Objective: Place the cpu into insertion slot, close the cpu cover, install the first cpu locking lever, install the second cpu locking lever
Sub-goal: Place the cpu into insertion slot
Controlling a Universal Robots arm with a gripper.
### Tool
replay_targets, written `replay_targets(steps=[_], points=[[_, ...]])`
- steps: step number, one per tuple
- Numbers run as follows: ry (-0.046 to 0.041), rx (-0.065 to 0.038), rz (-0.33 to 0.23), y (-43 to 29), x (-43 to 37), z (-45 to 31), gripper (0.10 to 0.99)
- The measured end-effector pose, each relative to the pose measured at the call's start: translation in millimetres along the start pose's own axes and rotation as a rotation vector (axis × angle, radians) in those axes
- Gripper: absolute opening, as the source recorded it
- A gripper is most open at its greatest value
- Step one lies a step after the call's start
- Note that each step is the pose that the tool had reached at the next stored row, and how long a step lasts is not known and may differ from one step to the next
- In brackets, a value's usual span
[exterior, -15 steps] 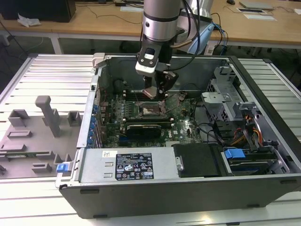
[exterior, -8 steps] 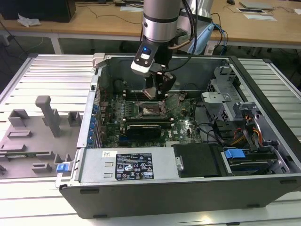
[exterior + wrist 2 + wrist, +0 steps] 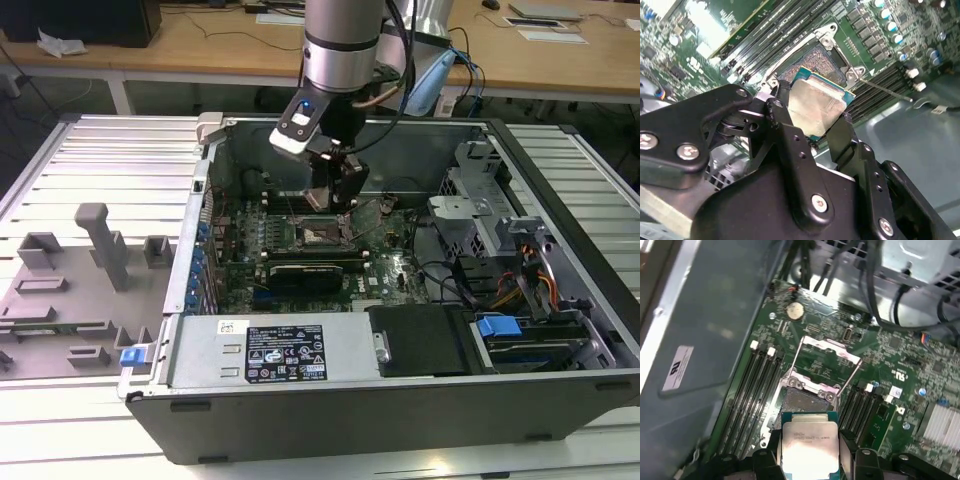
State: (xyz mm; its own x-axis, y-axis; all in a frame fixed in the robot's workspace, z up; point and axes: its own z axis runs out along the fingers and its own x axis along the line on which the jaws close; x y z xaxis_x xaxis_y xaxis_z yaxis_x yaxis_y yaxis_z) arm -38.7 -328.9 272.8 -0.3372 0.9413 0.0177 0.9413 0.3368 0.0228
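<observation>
Hand (image 3: 333, 203) of the arm is down inside an open computer case (image 3: 400, 410), which lies on its side on a ribbed metal table (image 3: 100, 150). In the exterior view it hangs directly over the slot (image 3: 322, 236) on the green motherboard (image 3: 390, 262).

Grip: in both wrist views the two black fingers (image 3: 788, 136) are set wide apart with the cpu (image 3: 815, 107) between them, clamping it by two opposite edges. The pale metal top of the cpu (image 3: 810, 447) faces the cameras and its green edge shows along one side. The chip sits flat between the fingers.

Position: the cpu is held above the board and is not seated. In the first wrist view it overlaps the near edge of the slot (image 3: 802, 400), whose dark grey centre lies mostly uncovered beyond it. No corner of the chip touches the slot's rim.

Cover (image 3: 832, 346): raised off the slot, standing on the side away from the hand, with its square window open to view.

Lever rod (image 3: 885, 89): a thin wire angled out from one corner of the slot's frame, lying over the board and not along the frame.

Surroundings: long black memory slots (image 3: 757, 390) flank the slot on both sides. A coin cell (image 3: 795, 310) sits beyond the cover. Grey fixtures (image 3: 100, 240) stand on the table at the exterior view's left, well apart from the case.
</observation>
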Motion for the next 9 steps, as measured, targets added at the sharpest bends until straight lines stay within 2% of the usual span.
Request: replay_targets(steps=[3, 6, 9], points=[[-0.0014, -0.001, 0.061, 0.0, 0.0, 1.6, 0.541], [-0.003, -0.003, 0.147, -0.1, -0.1, 4.3, 0.541], [-0.005, -0.02, 0.172, 0.1, 0.3, 4.7, 0.541]])
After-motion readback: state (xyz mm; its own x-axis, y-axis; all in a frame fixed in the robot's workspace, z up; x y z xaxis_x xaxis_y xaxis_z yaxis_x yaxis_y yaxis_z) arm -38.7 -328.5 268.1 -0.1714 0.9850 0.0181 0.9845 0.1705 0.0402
